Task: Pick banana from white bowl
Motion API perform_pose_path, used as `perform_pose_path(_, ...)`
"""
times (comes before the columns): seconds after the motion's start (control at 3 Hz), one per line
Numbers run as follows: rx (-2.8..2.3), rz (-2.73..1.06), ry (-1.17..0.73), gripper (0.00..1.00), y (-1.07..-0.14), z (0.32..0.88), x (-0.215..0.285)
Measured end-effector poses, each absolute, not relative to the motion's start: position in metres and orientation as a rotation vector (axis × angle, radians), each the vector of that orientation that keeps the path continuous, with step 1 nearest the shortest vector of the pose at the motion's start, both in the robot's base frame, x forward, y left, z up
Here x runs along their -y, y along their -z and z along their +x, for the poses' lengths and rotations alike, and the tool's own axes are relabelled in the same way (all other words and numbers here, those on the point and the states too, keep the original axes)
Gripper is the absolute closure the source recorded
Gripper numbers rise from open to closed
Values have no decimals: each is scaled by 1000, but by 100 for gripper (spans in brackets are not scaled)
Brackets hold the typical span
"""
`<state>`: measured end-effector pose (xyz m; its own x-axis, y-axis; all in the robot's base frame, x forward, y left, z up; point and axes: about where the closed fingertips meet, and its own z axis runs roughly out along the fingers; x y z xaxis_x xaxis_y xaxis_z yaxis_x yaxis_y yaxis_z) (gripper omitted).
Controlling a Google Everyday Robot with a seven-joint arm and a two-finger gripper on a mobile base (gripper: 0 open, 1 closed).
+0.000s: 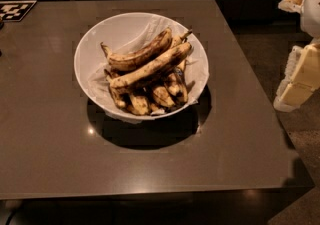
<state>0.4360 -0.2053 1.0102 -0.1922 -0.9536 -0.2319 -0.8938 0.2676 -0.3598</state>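
Observation:
The white bowl (pixel 120 26) stands in the middle of the dark table (pixel 45 139), lined with crumpled white paper. Several overripe bananas lie in it. The banana (pixel 152 66), the longest and nearly straight, pale yellow mottled with brown, lies on top of the pile, running from lower left to upper right. A more curved, browner banana (pixel 140 54) lies just behind it. Short blackened bananas (pixel 150 96) lie under them. My gripper (pixel 300 76) hangs at the right edge of the view, beyond the table's right side and well away from the bowl.
A black-and-white marker tag (pixel 15 10) lies on the table's far left corner. The table's right edge (pixel 260 89) runs between the bowl and the gripper, with speckled floor (pixel 300 134) beyond it. Dark cabinets stand behind.

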Motion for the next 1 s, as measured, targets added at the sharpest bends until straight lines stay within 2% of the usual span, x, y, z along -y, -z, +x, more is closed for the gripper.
perform_pose_path(0.67,-2117,-1697,226,0,-1019,434,198)
perform_pose_path(1.0,-2031,-1810,257,0,-1031,431,171)
